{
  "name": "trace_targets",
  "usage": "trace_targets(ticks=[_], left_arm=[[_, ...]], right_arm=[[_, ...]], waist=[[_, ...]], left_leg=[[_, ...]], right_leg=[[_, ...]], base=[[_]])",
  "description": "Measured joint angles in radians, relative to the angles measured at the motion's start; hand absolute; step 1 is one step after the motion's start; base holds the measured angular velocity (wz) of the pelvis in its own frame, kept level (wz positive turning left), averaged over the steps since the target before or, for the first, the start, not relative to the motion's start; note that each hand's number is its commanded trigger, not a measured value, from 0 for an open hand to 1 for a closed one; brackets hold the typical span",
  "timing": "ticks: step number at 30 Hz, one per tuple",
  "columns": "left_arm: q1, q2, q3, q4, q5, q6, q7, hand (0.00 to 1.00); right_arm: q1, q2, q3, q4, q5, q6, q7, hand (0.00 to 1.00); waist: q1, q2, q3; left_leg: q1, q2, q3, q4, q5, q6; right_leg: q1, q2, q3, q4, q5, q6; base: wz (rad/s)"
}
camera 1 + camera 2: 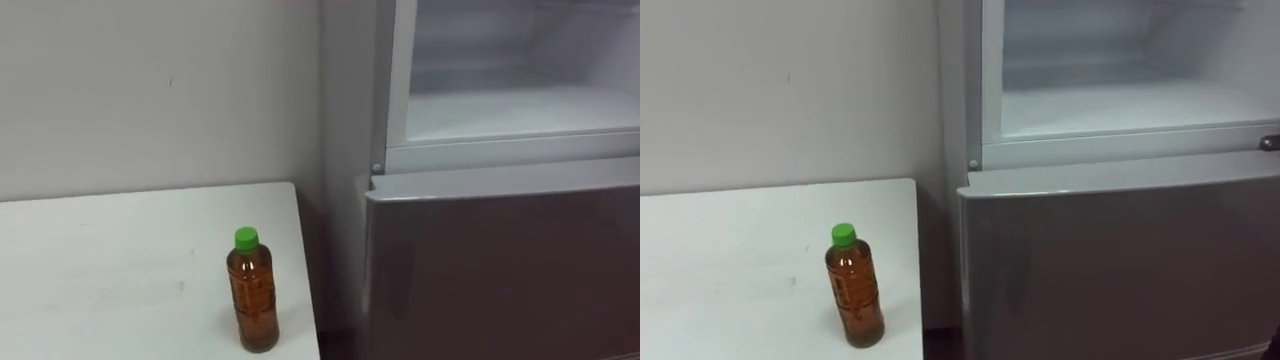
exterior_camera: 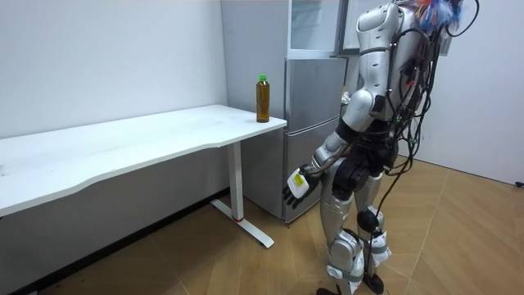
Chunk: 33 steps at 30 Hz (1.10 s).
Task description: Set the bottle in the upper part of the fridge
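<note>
A clear bottle (image 1: 252, 290) of brown drink with a green cap stands upright on the white table (image 1: 100, 260), close to its right front corner. Right of the table stands the grey fridge (image 1: 500, 270). Its upper compartment (image 1: 520, 110) is open, with a bare white shelf inside. In the room view I stand facing the fridge, with the bottle (image 2: 262, 98) off to my left. My left hand (image 2: 295, 187) is held out forward at about hip height, fingers open and holding nothing.
The fridge's lower door (image 1: 1120, 260) is closed. A narrow gap separates the table's edge from the fridge's side. A plain white wall (image 1: 150, 90) runs behind the table. Wooden floor (image 2: 205, 254) lies around me.
</note>
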Motion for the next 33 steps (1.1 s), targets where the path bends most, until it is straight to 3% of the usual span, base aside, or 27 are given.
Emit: trace_targets(ticks=[6, 12, 22, 33], left_arm=[[0.012, -0.005, 0.101, 0.076, -0.051, -0.016, 0.067, 0.0], [0.012, -0.011, 0.098, 0.091, -0.071, -0.015, 0.119, 0.0], [0.014, -0.015, 0.097, 0.093, 0.006, -0.015, 0.186, 0.0], [0.007, -0.016, 0.096, 0.096, 0.028, -0.02, 0.184, 0.0]], right_arm=[[0.025, 0.008, -0.009, 0.002, -0.007, 0.0, -0.004, 0.0], [0.034, 0.01, -0.007, 0.003, 0.015, 0.0, -0.006, 0.0], [0.035, 0.012, -0.009, 0.003, 0.018, -0.003, -0.015, 0.0], [0.04, 0.012, -0.007, -0.058, -0.019, -0.033, -0.015, 0.0]], waist=[[0.027, -0.01, -0.0033], [0.028, -0.014, -0.0044], [0.025, -0.012, -0.0036], [0.029, -0.002, -0.0025]], left_leg=[[0.015, -0.002, -0.013, -0.001, -0.001, -0.001], [0.013, -0.006, -0.021, -0.007, -0.001, 0.0], [0.011, -0.009, -0.024, -0.012, -0.001, -0.001], [0.011, -0.008, -0.021, -0.014, -0.002, -0.002]], right_leg=[[0.024, -0.002, -0.017, -0.012, -0.001, 0.001], [0.026, -0.005, -0.018, -0.01, -0.007, 0.003], [0.025, -0.004, -0.02, -0.014, -0.008, 0.004], [0.023, -0.003, -0.018, -0.025, -0.009, 0.005]], base=[[0.06], [0.02], [0.0], [0.0]])
